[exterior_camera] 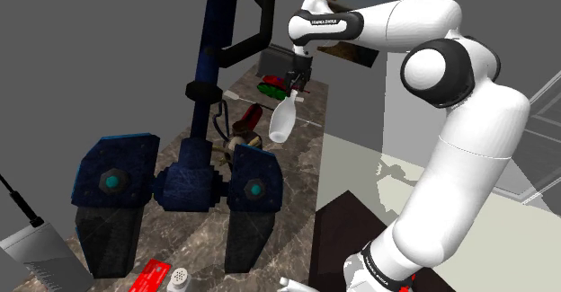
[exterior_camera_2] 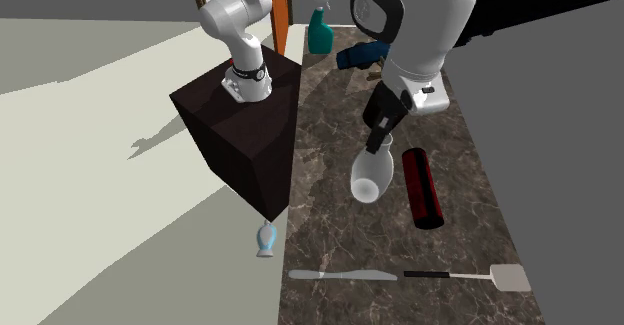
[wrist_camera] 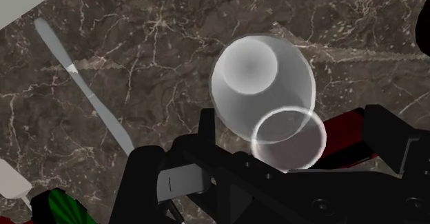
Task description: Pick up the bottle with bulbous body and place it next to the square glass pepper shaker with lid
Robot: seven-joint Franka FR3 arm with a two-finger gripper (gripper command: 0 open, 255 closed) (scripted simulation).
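**On the marble counter, a bottle between the gripper's open fingers**

At the lower left of the shoulder view a grey box with an aerial (exterior_camera: 31, 250) shows. Just right of it a large dark-blue machine (exterior_camera: 193, 178) rises on two broad feet. Below the machine, at the bottom edge, a red card (exterior_camera: 153, 275) lies beside the grey-capped pepper shaker (exterior_camera: 179, 278). Right of centre and higher in the frame, the black gripper (exterior_camera: 295, 85) has its fingers open around the neck of the whitish, bulbous bottle (exterior_camera: 281, 119). The bottle stands on the brown marble counter (exterior_camera: 298, 169) and well apart from the shaker. The white arm (exterior_camera: 467, 146) arches down the right side of the frame.

In the second exterior view the dark stand (exterior_camera_2: 240, 133) is at the left, with a small pale-blue vase (exterior_camera_2: 266, 240) below its corner. A grey knife (exterior_camera_2: 340, 273) lies near the bottom and a teal spray bottle (exterior_camera_2: 320, 28) stands at the top. At centre the bottle stands under the gripper, and a dark-red cylinder (exterior_camera_2: 423, 188) lies just right of it. A spatula (exterior_camera_2: 470, 273) lies at the lower right.

In the wrist view the bottle's open mouth sits between the two black fingers (wrist_camera: 389, 133).
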